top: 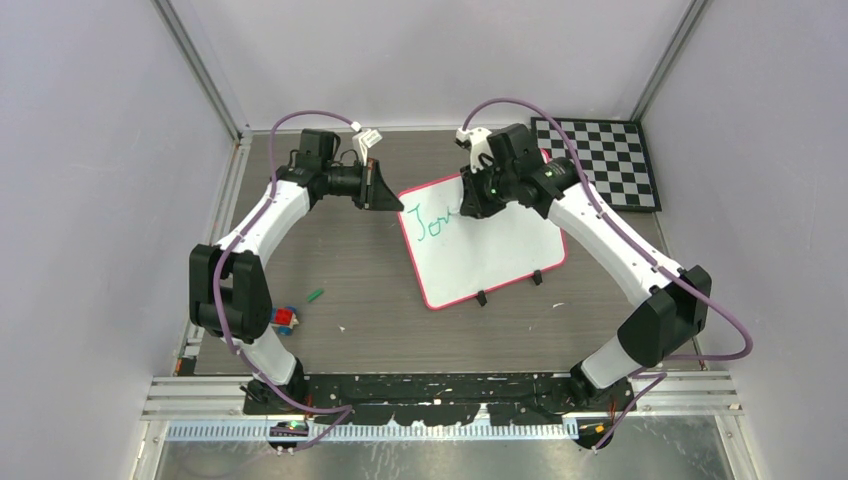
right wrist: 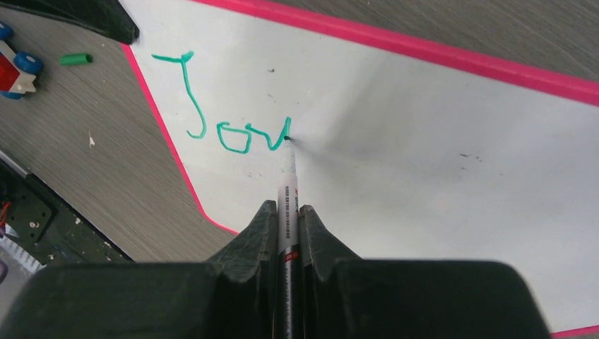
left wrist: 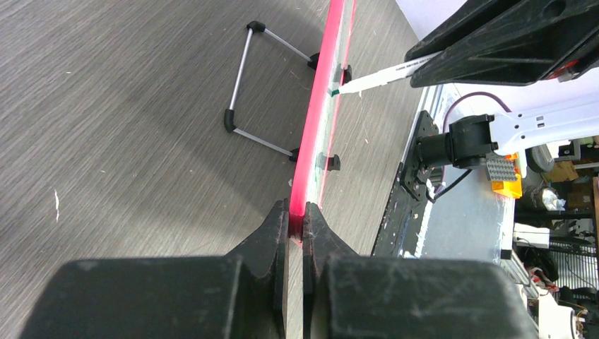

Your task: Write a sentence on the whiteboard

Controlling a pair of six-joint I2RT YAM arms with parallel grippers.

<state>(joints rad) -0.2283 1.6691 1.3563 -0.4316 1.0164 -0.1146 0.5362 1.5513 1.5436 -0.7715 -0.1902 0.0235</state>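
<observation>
The whiteboard (top: 490, 250) with its pink-red rim lies tilted at the table's middle. My left gripper (top: 388, 195) is shut on its upper left corner; in the left wrist view the jaws (left wrist: 297, 220) clamp the rim (left wrist: 318, 106) edge-on. My right gripper (top: 470, 205) is shut on a white marker (right wrist: 287, 205), whose tip touches the board. The sentence (right wrist: 226, 113) reads "Jo" plus a partial third letter in green, also seen from above (top: 432, 222). The marker (left wrist: 385, 74) shows in the left wrist view too.
A black-and-white checkered board (top: 597, 160) lies at the back right. A green marker cap (top: 315, 295) and a small red-and-blue toy (top: 285, 320) lie left of the whiteboard. The board's metal wire stand (left wrist: 247, 92) shows on its underside.
</observation>
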